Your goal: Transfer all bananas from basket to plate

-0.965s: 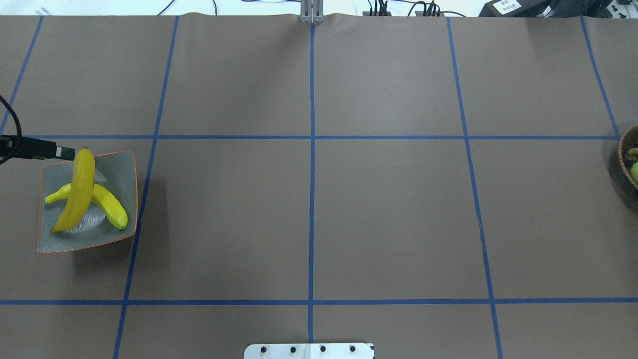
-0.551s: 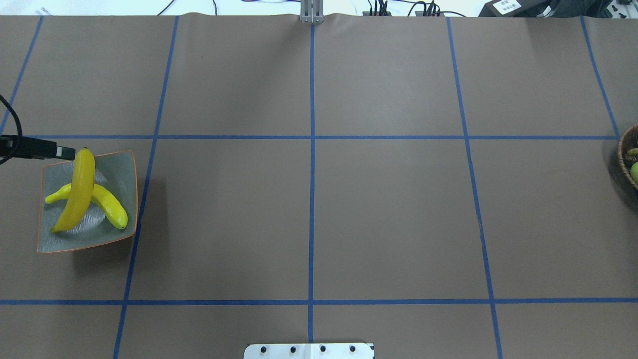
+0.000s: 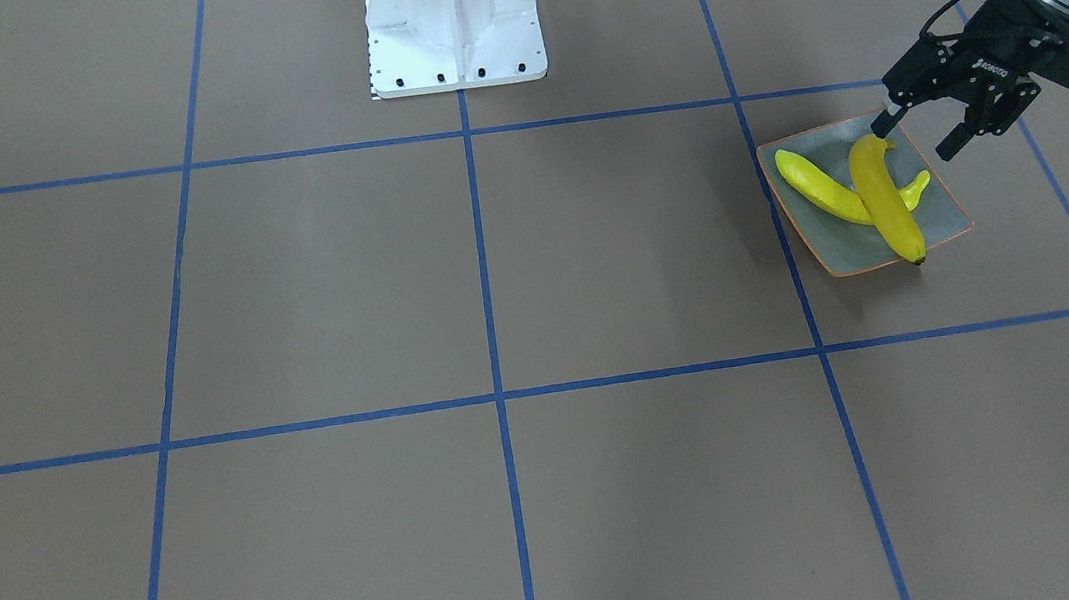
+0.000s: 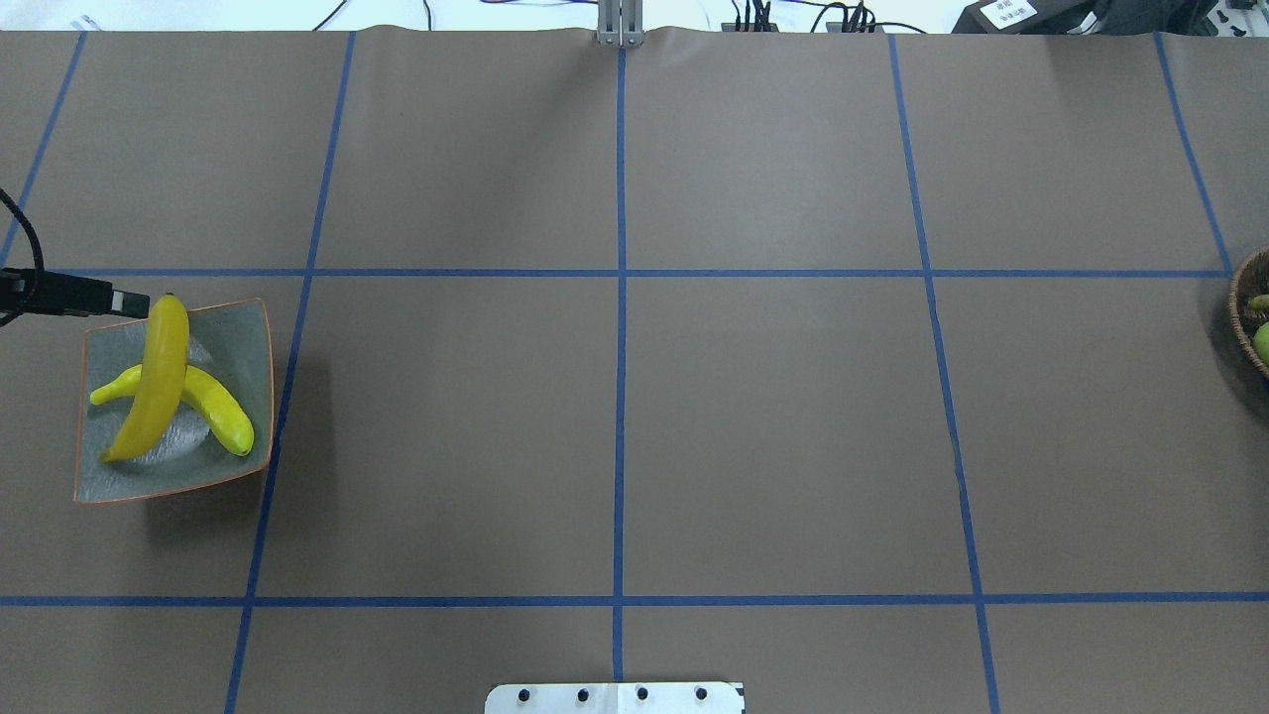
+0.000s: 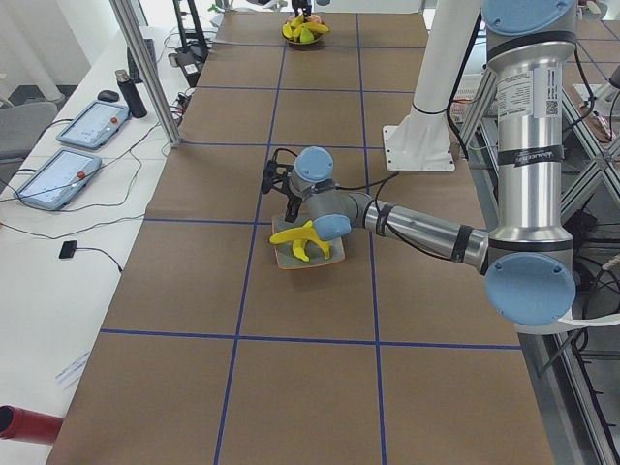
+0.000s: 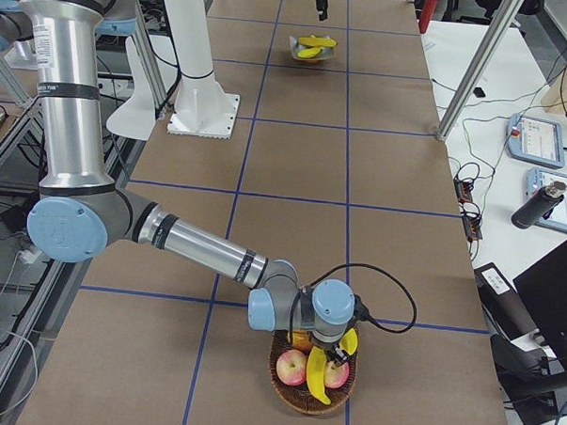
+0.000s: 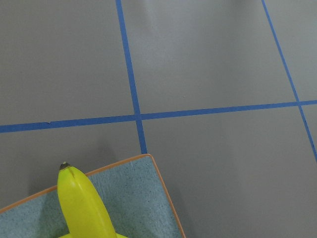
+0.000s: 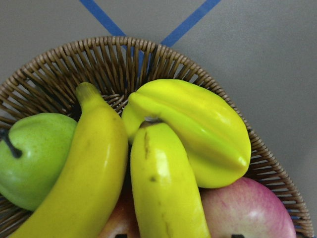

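Note:
The plate (image 4: 243,342) sits at the table's left and holds two crossed bananas, one long (image 4: 159,377) and one beneath it (image 4: 220,407). In the front view the plate (image 3: 840,245) and both bananas (image 3: 885,200) (image 3: 814,188) show. My left gripper (image 3: 920,135) is open and empty, just beyond the plate's edge by the top banana's tip (image 7: 79,203). The basket (image 8: 148,54) holds two more bananas (image 8: 79,173) (image 8: 163,188). My right gripper (image 6: 330,351) hangs low over the basket (image 6: 308,397); it is partly open, but I cannot tell whether it is closing.
The basket also holds a yellow star-shaped fruit (image 8: 198,129), a green apple (image 8: 29,153) and a red apple (image 8: 247,213). It sits at the table's right edge (image 4: 1251,317). The robot's white base (image 3: 452,17) stands at the near middle.

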Robot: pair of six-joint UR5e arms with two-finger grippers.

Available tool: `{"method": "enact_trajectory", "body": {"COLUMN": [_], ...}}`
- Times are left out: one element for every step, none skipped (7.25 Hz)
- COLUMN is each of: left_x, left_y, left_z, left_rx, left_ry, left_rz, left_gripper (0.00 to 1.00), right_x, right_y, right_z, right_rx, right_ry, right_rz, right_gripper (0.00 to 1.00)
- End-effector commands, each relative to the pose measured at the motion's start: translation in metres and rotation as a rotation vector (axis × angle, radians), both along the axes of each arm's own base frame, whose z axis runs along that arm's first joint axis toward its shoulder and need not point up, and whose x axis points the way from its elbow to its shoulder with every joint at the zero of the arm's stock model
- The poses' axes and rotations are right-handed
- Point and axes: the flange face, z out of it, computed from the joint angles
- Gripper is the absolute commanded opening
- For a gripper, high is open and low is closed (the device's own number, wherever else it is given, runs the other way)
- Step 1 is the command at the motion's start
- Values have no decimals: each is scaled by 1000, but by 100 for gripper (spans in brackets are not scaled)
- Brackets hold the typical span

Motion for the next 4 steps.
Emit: {"method": "enact_trajectory", "body": {"left_x": [0, 0, 0, 0], "left_y": [0, 0, 0, 1], "left_z": [0, 0, 0, 0], "left_rx": [-1, -1, -1, -1], "left_ry": [0, 0, 0, 0], "left_rz": [0, 0, 0, 0], "left_gripper": [100, 100, 100, 100], "right_x": [-1, -1, -2, -3], "right_y": [-3, -7, -11, -17], "right_z": [-7, -18, -31, -38], "right_rx": [17, 38, 56, 63], "right_ry": [-2, -7, -20, -34], "right_rz": [-5, -4, -5, -5], "right_gripper": [0, 0, 0, 0]}}
